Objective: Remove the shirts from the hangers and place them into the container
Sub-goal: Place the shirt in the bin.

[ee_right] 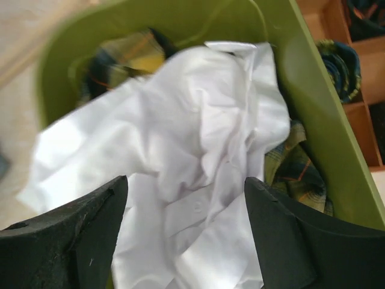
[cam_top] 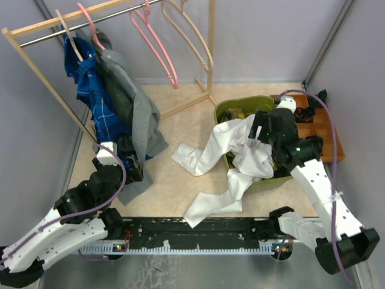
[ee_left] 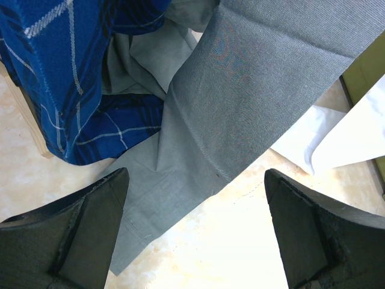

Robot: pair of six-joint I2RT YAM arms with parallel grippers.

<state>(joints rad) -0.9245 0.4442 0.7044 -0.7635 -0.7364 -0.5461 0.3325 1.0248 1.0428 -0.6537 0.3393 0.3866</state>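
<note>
While both arms stood over the pale table, the white shirt lay heaped across the near-left rim of the green basin, partly inside it, with its sleeves trailing out over the table. The right arm's jaws hung just above that heap, spread apart and grasping nothing. In the right wrist view, rumpled white cloth lay loose below the two dark fingers. Beneath the white shirt, the yellow-and-black plaid shirt sat inside the basin. An orange tray with compartments lay just beside the basin's right side.

At the left, the blue checked shirt and the grey shirt hung side by side on the wooden rack, their lower ends reaching the table. The left arm's jaws were released wide and empty, low down near the hem of the grey shirt. Further along the rack's rod hung a bare pink hanger and a bare wood-coloured hanger.
</note>
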